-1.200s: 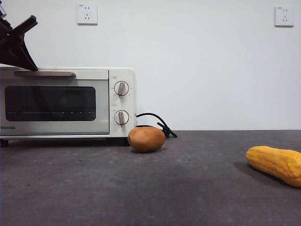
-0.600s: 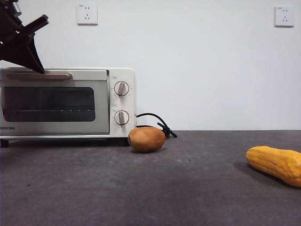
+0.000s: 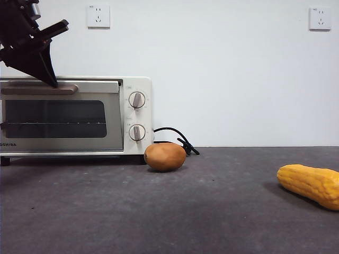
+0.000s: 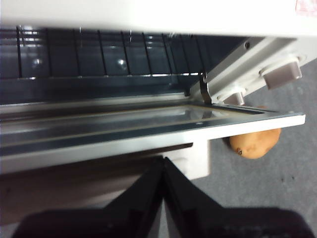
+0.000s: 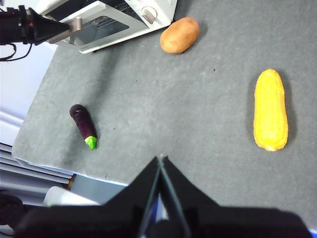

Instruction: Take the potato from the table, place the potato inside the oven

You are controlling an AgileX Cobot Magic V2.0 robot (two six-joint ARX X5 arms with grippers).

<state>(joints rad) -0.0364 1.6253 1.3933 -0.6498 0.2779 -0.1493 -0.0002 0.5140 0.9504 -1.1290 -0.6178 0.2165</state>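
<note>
On the dark grey table (image 3: 212,211) lie one corn cob (image 3: 310,185), one potato (image 3: 164,156) beside the Toshiba oven (image 3: 74,116), door ajar; left gripper (image 3: 45,58) closed at its handle (image 3: 39,90); right gripper (image 5: 161,163) closed above; white wall, two sockets

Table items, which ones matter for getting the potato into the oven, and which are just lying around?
Part of the job:
- potato, on the table beside the oven
- oven, door partly pulled open
- left end effector, at the door handle

Just lying about:
- corn cob
- small eggplant
- right end effector, shut, hovers above the table
</note>
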